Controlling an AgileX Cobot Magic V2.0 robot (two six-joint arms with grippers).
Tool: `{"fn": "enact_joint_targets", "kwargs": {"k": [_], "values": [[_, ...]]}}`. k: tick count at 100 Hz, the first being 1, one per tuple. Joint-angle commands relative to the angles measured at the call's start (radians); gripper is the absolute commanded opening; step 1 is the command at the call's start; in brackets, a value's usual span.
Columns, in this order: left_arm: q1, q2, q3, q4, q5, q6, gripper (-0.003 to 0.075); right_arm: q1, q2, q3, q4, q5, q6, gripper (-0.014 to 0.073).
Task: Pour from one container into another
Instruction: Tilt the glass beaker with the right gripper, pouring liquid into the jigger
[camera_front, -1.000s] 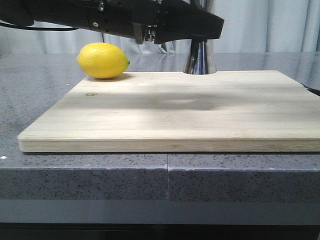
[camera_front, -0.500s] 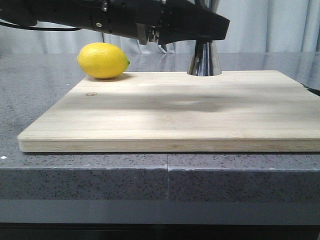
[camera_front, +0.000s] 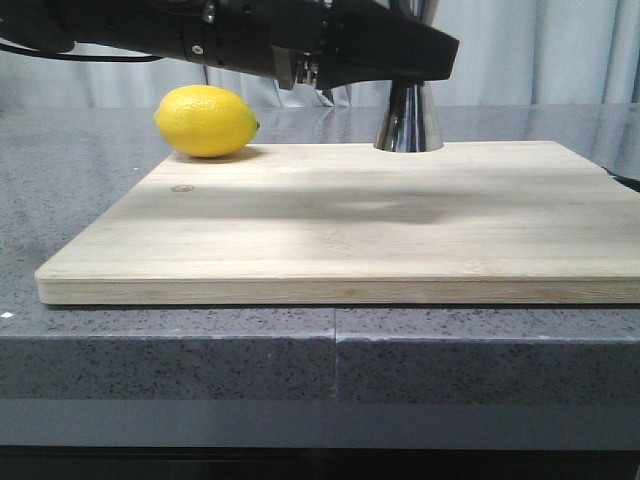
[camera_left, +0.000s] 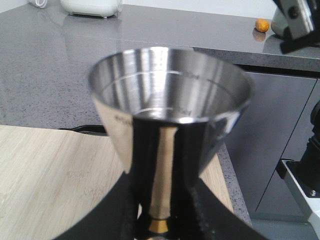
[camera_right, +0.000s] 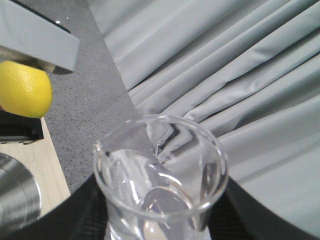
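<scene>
Left gripper (camera_left: 159, 220): its black fingers (camera_left: 117, 212) close on the jigger's (camera_left: 170, 130) narrow waist, one on each side of the gold band, seen in the left wrist view. In the front view the left arm (camera_front: 230, 35) reaches across from the left, above the board's (camera_front: 350, 220) far edge, and hides the jigger's waist.

Jigger: upright and clamped at the waist. In the front view the lower steel cone (camera_front: 408, 118) and part of the upper one show, near the middle of the board's far edge; whether its base touches the board or hangs just above it cannot be told. The upper cup faces up, with thin fill lines inside; whether it holds liquid cannot be told.

Right gripper (camera_right: 155, 220): dark fingers (camera_right: 87, 210) sit on both sides of the beaker (camera_right: 160, 175), gripping it. It does not show in the front view.

Beaker: clear glass, held by the right gripper with its open mouth toward the camera; whether it holds liquid cannot be told. In the right wrist view the jigger's rim (camera_right: 17, 192) appears beside it.

Lemon (camera_front: 206, 121): at the board's far-left corner.

Board: pale wood, lying flat on the grey speckled counter (camera_front: 60, 190).
</scene>
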Motion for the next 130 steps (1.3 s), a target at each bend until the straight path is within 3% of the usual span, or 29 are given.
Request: {"fn": "enact_joint_targets", "kwargs": {"k": [1, 130], "values": [[-0.008, -0.061, -0.032, -0.070, 0.114, -0.007, -0.0021, 0.001, -0.018, -0.037, -0.022, -0.047, -0.004, 0.0199], [-0.008, -0.061, -0.032, -0.070, 0.114, -0.007, -0.0021, 0.001, -0.018, -0.037, -0.187, -0.039, -0.004, 0.0199]]}}
